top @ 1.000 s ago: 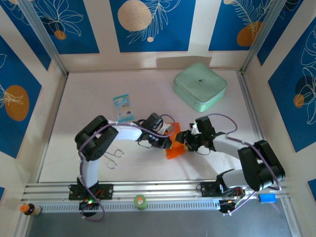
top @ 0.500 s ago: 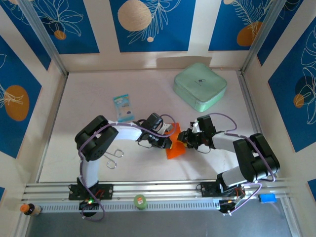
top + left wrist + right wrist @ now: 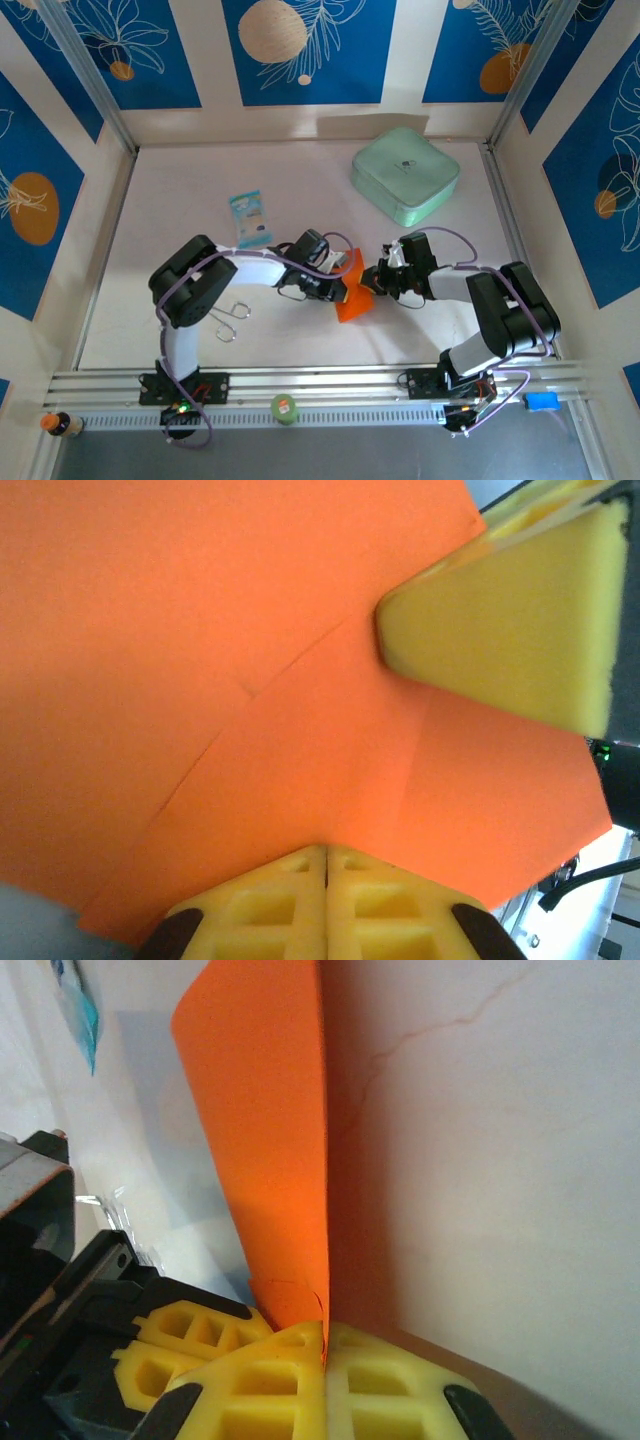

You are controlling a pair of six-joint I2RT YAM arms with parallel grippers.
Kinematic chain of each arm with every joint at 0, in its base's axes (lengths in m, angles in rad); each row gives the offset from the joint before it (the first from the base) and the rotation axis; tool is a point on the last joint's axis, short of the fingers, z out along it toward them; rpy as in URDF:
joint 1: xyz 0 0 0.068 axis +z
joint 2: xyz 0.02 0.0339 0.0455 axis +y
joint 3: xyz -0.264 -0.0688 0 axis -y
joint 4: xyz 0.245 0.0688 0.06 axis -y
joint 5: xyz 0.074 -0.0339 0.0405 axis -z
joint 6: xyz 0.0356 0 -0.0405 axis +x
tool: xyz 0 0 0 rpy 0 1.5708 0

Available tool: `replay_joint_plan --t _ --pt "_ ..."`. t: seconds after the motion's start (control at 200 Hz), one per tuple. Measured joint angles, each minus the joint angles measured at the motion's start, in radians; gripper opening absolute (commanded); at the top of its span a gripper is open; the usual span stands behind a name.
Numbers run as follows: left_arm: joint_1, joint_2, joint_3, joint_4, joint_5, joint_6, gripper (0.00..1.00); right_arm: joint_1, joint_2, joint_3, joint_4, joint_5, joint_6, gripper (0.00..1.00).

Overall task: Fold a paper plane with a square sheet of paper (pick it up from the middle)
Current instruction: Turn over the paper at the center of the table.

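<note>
- Here we have the square sheet of paper [image 3: 352,302] on the near side of the mint-green box [image 3: 405,175], well apart from it.
- Our left gripper [image 3: 326,852] and right gripper [image 3: 324,1332] are each clamped flat on it.
- We judge it light, limp and easily torn, so pinch gently beside the creases.

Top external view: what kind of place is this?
Probably a robot lab cell: a pale table walled by blue leaf-printed panels, left arm and right arm bolted to aluminium rails at its near edge.
</note>
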Motion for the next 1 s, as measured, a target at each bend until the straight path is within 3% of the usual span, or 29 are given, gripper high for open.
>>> replay_joint_plan --t 0.245,0.45,0.54,0.75,0.81,0.885,1.0 --pt "0.000 -0.239 -0.027 -0.049 -0.124 0.035 0.22 0.084 -0.164 0.053 -0.164 0.093 -0.087 0.02" --pt "0.006 -0.486 -0.090 -0.092 -0.355 0.100 0.28 0.251 -0.312 0.222 -0.406 0.373 -0.213 0.02" --pt "0.016 -0.560 -0.135 -0.107 -0.451 0.118 0.37 0.334 -0.316 0.306 -0.518 0.550 -0.258 0.02" --pt "0.039 -0.681 -0.215 -0.165 -0.663 0.126 0.55 0.512 -0.179 0.480 -0.770 0.988 -0.303 0.00" --pt "0.043 -0.714 -0.231 -0.182 -0.716 0.118 0.64 0.552 -0.112 0.526 -0.843 1.104 -0.294 0.00" --pt "0.048 -0.758 -0.244 -0.223 -0.786 0.106 0.82 0.590 -0.015 0.590 -0.937 1.231 -0.269 0.00" --pt "0.061 -0.864 -0.271 -0.291 -0.914 0.061 0.82 0.626 0.126 0.675 -1.032 1.331 -0.232 0.00"
